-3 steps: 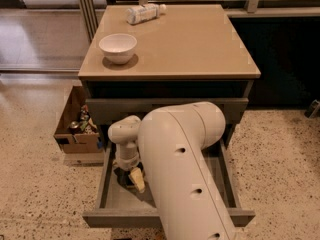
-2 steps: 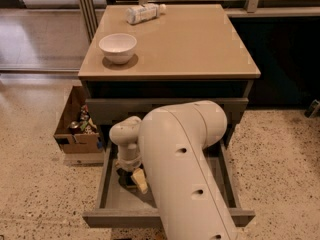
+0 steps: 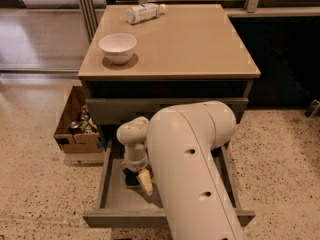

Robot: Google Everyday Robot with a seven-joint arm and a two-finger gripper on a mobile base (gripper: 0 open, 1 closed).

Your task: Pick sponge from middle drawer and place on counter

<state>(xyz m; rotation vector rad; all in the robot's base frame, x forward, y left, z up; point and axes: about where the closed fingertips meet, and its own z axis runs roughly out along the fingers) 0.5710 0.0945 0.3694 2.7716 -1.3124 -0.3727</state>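
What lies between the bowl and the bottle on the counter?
Only bare counter, in the camera view; the gripper sits low in the middle drawer.

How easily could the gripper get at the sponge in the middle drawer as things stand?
Probably yes. The middle drawer stands open, the gripper is down inside it right at the sponge, and nothing visible lies between them.

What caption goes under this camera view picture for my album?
Robot's gripper down at the sponge in the open middle drawer.
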